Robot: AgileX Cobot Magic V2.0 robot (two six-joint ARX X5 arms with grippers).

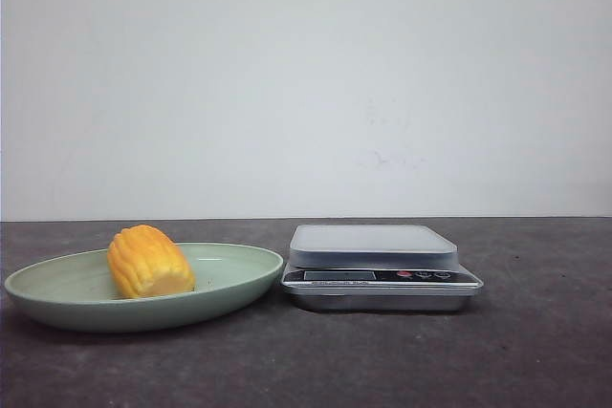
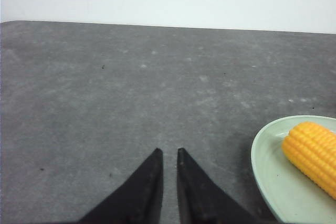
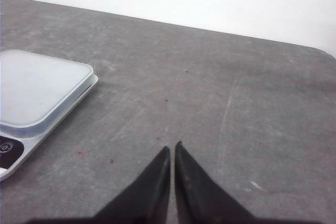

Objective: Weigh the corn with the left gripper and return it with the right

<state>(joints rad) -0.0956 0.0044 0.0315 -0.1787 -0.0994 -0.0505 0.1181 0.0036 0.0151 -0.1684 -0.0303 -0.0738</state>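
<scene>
One piece of corn (image 1: 149, 262) lies on its side in the pale green plate (image 1: 229, 284), about at the middle of the plate, and the scale (image 1: 381, 268) stands just beside the plate's right edge with its platform bare. That arrangement fits two stages equally: the corn waiting to go onto the scale, or the corn back in the plate with the weighing behind it. You cannot settle which from this, so check the scale's display, which is too small to read here, before you commit either arm.

Both claws are drawn together and hold nothing. The left claw (image 2: 169, 156) hangs over bare desk (image 1: 535, 351) with the plate's rim and the corn off to one side of it; the right claw (image 3: 172, 151) hangs over bare desk with the scale near its other side.

If a lift is due, some points would serve you well. Spread the fingers wide enough to pass the cob before descending. Take it across its girth near the middle, since the rounded, ribbed surface is likely to roll or slip from an end grip. Come down from above so the fingertips clear the plate's raised rim. Set it flat and central on the platform, because a cob near an edge may roll off.
</scene>
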